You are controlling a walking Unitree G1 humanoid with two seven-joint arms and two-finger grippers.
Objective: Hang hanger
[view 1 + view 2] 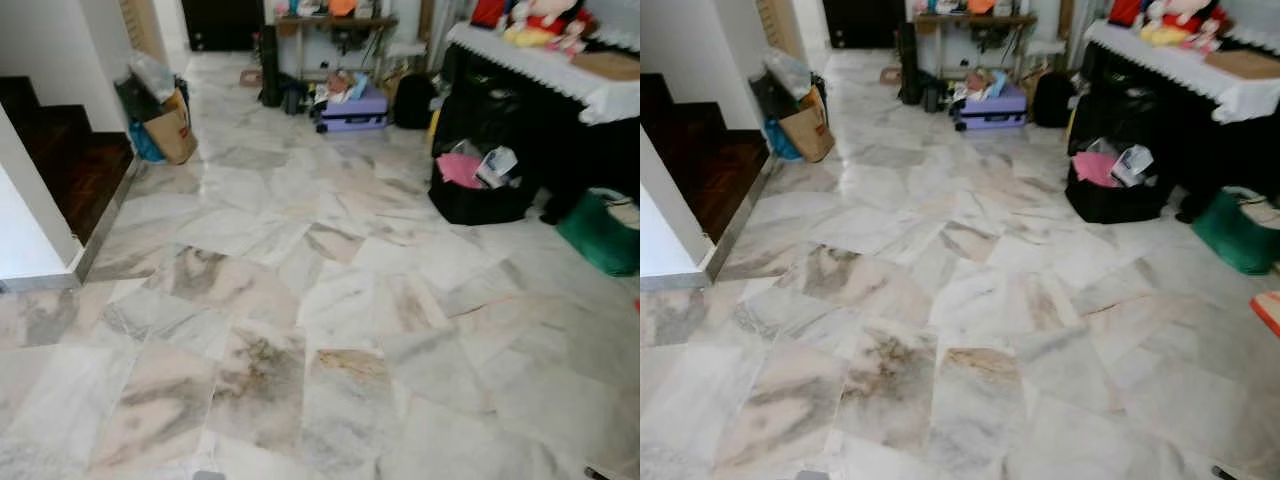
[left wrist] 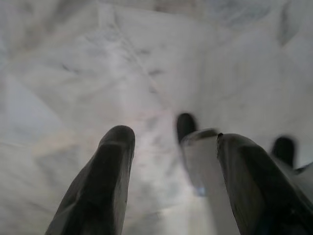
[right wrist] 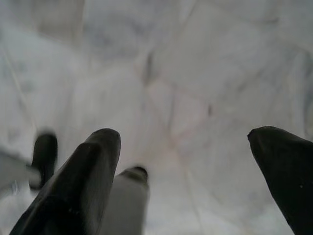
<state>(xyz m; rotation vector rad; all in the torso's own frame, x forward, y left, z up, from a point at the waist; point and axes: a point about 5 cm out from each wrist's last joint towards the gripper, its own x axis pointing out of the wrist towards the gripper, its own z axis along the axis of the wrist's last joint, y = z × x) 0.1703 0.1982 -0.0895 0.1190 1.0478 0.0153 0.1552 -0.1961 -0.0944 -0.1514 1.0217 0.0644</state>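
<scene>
My left gripper (image 2: 171, 142) has its two black fingers spread apart with nothing between them; my right gripper (image 3: 186, 142) is spread wider, also holding nothing. Both arms hang at my sides with the fingers pointing down at the marble floor (image 1: 300, 330); neither touches it. Beyond the left fingers I see my own silver leg and black foot (image 2: 186, 126), blurred. Beyond the right fingers, a second foot (image 3: 45, 152) shows, also blurred.

No hanger can be made out near either gripper, and I cannot tell its location from these views.

Ahead of the fingers, the veined marble tiles run forward. Further out on my right stands a black bag (image 1: 480, 195) with a pink item inside, and a green basket (image 1: 600, 235) beside it. On my left a dark wooden stair (image 1: 70, 165) rises, with a brown paper bag (image 1: 172, 128) past its foot. Farthest away lies a purple suitcase (image 1: 352, 110) flat on the floor, and a dark table with a white cloth (image 1: 560, 65) carrying stuffed toys (image 1: 540, 20).
</scene>
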